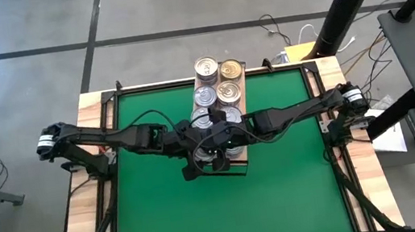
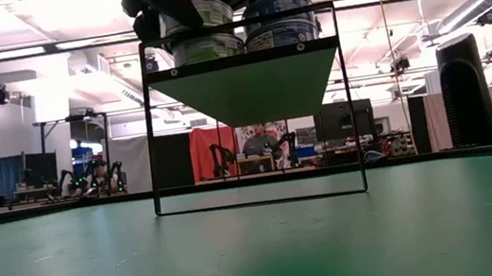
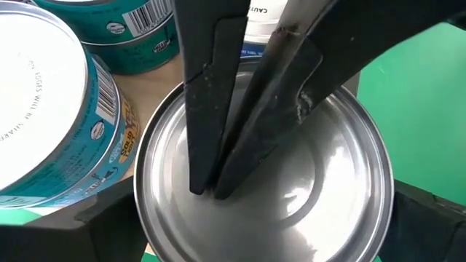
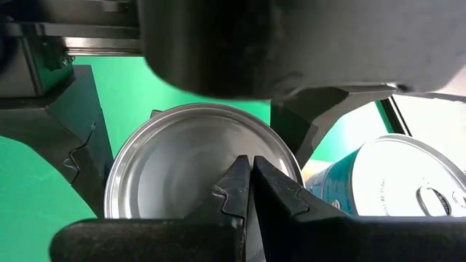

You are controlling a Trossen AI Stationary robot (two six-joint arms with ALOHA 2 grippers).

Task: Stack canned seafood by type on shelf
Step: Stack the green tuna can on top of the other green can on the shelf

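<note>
Tins (image 1: 205,96) stood on the shelf (image 1: 242,78), which ran from the far edge of the green table (image 1: 300,192) toward its middle. Both arms reached inward from the table's two sides, elbows low, and met over the shelf's near end.

The left gripper (image 3: 266,222) pointed down over one silver-topped tin (image 3: 313,167). Its claw was wide, with a finger against each opposite side of the tin, holding it. The right gripper (image 4: 251,171) came in from the other side. Its claw was narrow, the fingers pressed together with no gap, and their tips rested on the lid of that same tin near its middle.

In the high view six tops showed clear of the arms, in two columns of three. The far right one was gold, the far left silver. How many more lay under the grippers could not be told.

In the low view the shelf stood raised on a thin black frame. Two stacks were at its near edge, each two tins high. One stack had pale green labels, the other blue.

In the left wrist view two teal-labelled tins (image 3: 44,109) stood just beside the held tin. In the right wrist view one teal tin (image 4: 393,182) with a pull-tab lid sat beside it.
</note>
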